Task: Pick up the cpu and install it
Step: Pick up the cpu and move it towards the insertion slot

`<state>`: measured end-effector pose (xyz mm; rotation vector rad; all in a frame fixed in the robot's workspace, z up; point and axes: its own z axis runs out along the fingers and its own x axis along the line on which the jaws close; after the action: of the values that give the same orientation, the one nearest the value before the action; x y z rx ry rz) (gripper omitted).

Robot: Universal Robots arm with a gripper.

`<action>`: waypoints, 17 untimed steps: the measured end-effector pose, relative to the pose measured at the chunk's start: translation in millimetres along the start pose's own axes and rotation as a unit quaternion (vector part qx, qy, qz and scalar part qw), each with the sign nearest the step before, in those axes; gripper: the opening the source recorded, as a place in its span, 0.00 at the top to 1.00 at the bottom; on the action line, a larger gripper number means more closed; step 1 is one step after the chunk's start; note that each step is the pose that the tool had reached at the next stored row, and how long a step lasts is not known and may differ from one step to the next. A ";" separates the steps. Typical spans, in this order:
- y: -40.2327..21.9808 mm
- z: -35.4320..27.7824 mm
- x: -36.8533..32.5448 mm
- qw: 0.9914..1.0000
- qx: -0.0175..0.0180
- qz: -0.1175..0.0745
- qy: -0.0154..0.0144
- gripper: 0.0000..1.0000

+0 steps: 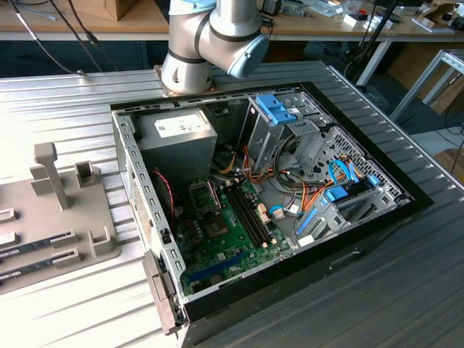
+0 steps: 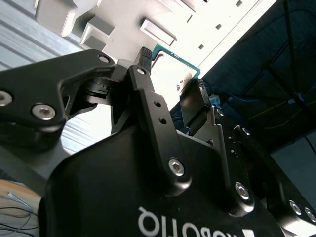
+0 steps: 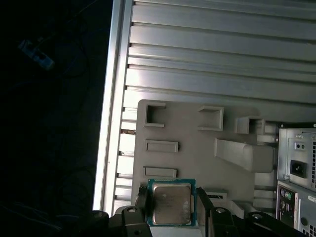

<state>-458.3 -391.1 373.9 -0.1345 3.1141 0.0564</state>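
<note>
Black jaws clasp the cpu (image 2: 170, 66) (green rim showing), a pale grey fixture (image 2: 94, 27) behind.

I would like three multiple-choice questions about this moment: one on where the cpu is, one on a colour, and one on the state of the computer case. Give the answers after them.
1. Where is the cpu relative to the gripper?
A. in a drawer
B. between its fingers
C. in a person's hand

2. What colour is the cpu's board rim?
A. red
B. yellow
C. green

3. How is the computer case?
A. lying open, inside exposed
B. closed with its panel on
C. standing upright

Answers:
1 B: both wrist views show a finger on either side of the chip.
2 C: a thin green edge frames the metal top.
3 A: the exterior view looks straight onto its motherboard.
</note>
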 end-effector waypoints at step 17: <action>0.4 -11.1 -0.3 1.000 0.000 0.000 0.000 0.53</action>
<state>-458.3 -391.1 385.0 -0.1346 3.1141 0.0563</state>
